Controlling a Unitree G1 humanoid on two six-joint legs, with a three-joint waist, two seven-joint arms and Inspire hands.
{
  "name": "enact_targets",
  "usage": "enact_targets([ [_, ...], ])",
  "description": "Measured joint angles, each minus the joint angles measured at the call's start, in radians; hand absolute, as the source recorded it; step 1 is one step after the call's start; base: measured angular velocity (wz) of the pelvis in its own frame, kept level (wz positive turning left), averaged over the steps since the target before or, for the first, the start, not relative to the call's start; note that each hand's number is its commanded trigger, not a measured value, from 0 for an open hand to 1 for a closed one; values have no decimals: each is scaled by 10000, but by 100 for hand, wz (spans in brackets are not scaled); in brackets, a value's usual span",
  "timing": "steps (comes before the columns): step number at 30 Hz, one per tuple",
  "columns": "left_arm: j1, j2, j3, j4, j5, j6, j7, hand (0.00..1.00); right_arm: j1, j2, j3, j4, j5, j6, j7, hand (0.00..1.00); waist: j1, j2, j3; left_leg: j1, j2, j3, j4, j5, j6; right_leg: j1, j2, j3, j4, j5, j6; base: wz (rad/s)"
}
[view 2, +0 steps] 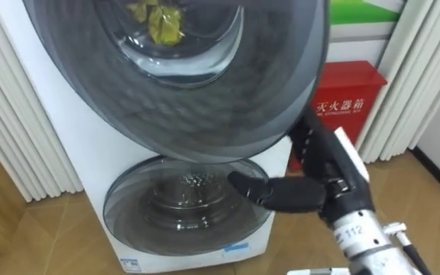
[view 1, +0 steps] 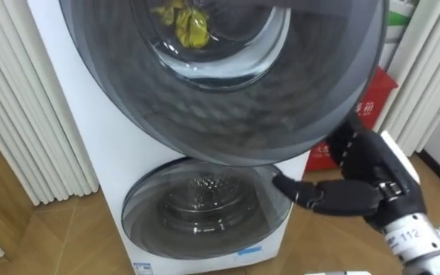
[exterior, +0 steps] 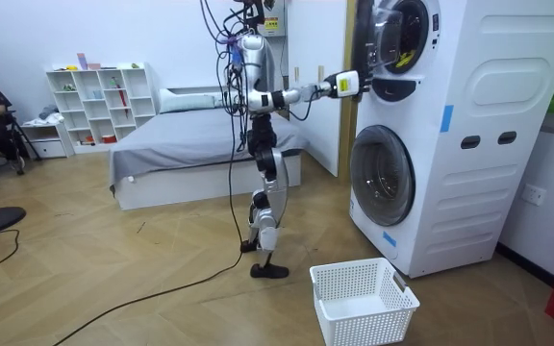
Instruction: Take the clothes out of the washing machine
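Nearest to the head camera hangs the upper door (view 1: 228, 107) of the stacked white washing machine (view 1: 90, 145). It is a wide disc of dark glass, and in the room view it is seen swung partway out from the machine's front. Through the glass a yellow cloth (view 1: 189, 27) is seen in the upper drum, high up and on the far side of the door. The white basket (exterior: 364, 298) on the floor in front of the machine looks empty, so nothing is judged to be picked yet.

The right hand (view 1: 357, 191) is set at the upper door's lower right rim, just above the closed lower door (view 1: 197, 210). The rim is not clasped, since the hand is open; part of the hand is hidden behind it.

The step in hand is judged to be the opening of this door. It is best drawn steadily along its own arc, not pulled straight back, so that contact with the rim is not lost. As the robot stands close, room should be left for the door to pass. The opening should be fully cleared before the cloth is reached for.
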Motion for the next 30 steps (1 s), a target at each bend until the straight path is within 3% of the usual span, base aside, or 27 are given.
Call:
enact_targets([
  [2, -46, 38, 2, -1, 6, -7, -79, 0, 164, -40, 226, 1, -8, 94, 388, 0, 6, -35, -28, -83, 8, 5, 18, 10, -14, -102, 13, 27, 36, 6, -9, 0],
  [9, -198, 178, -68, -63, -5, -19, -112, 0, 186, -172, 963, -2, -157, 211, 2018, 0, 87, -221, 1, -61, 27, 153, 58, 22, -28, -134, 27, 117, 18, 18, -27, -4],
  [15, -331, 306, -205, -56, -102, -19, -120, 0, 164, -322, 1027, -13, -270, 208, 2628, 0, 78, -277, 26, -53, 26, 242, 12, 21, -27, -134, 35, 175, -55, 28, -17, -1],
  [18, -460, 316, -397, -53, -107, -46, -152, 0, 152, -471, 1033, -27, -422, 206, 2852, 0, 93, -218, 86, -31, 24, 269, -6, 21, -27, -137, 43, 222, -61, 28, -17, -4],
  [22, -649, 311, -859, -33, -139, -91, -168, 0, 121, -548, 1088, -400, -409, 205, 3115, 0, 108, -154, 222, 11, 23, 356, -65, 22, -27, -159, 42, 253, -52, 24, -12, -4],
  [30, -713, 401, -981, -41, -159, -114, -163, 0, -604, -535, 1353, -1019, -479, 205, 3233, 0, 248, -227, 176, -53, 28, 391, -66, 22, -27, -252, 39, 279, -21, 25, -10, -2],
])
